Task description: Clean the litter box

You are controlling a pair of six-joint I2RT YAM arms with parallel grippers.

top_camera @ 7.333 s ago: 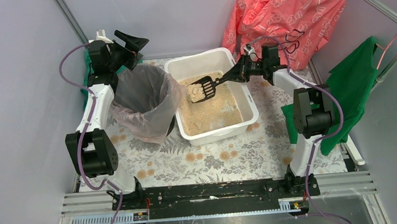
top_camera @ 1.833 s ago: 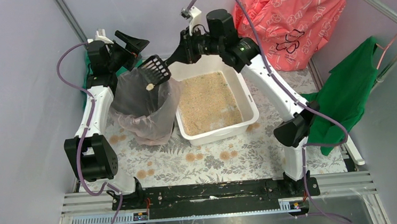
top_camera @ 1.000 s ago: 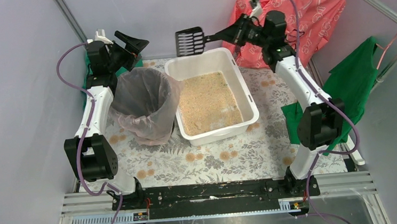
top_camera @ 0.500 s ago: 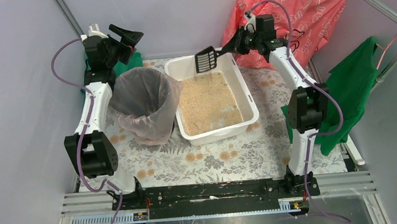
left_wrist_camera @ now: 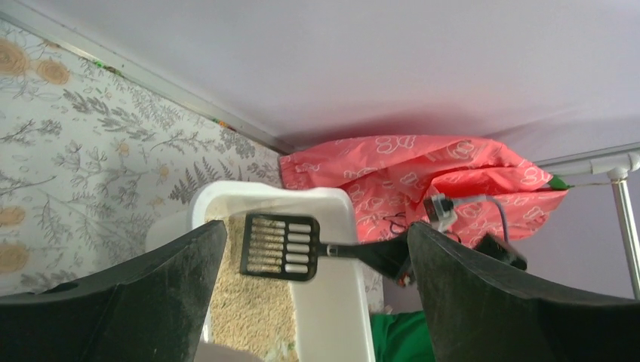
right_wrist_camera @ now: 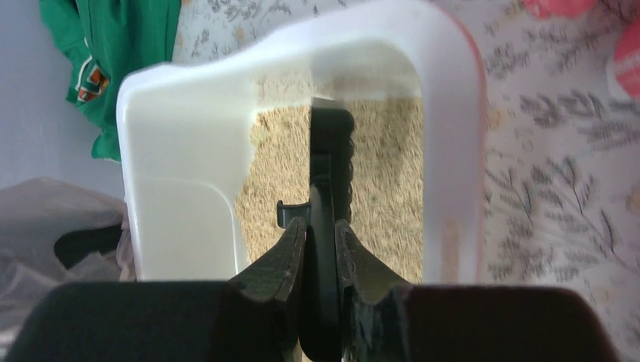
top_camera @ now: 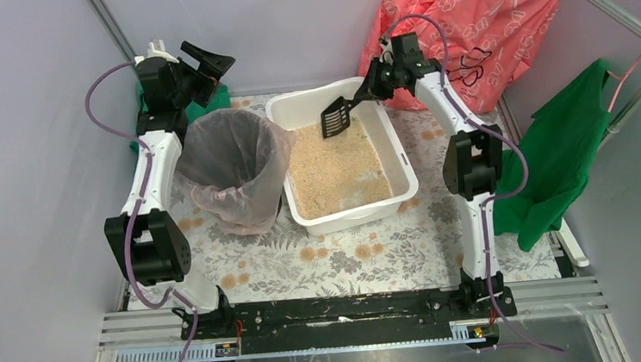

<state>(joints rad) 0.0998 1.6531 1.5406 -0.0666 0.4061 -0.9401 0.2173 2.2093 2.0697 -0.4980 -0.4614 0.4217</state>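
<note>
The white litter box (top_camera: pixel 402 162) with tan granules sits mid-table; it also shows as the litter box (right_wrist_camera: pixel 181 166) and the litter box (left_wrist_camera: pixel 332 249). My right gripper (top_camera: pixel 376 81) is shut on the handle of a black slotted scoop (top_camera: pixel 335 118), which tilts down over the box's far end, just above the granules. The scoop (right_wrist_camera: pixel 330 151) is seen edge-on between the right gripper (right_wrist_camera: pixel 321 226) fingers. The scoop (left_wrist_camera: pixel 278 247) looks empty. My left gripper (top_camera: pixel 208 63) stands open and empty, raised behind the bin; its fingers (left_wrist_camera: pixel 483 294) frame the view.
A round black bin (top_camera: pixel 234 166) lined with a clear bag stands left of the box. A pink garment (top_camera: pixel 469 22) hangs at the back right, a green garment (top_camera: pixel 569 140) on the right, and a metal rail (top_camera: pixel 623 10) crosses the far right corner.
The right arm swung the empty scoop from above the box's far rim down into the box's far end. The left gripper shifted slightly and stays open.
</note>
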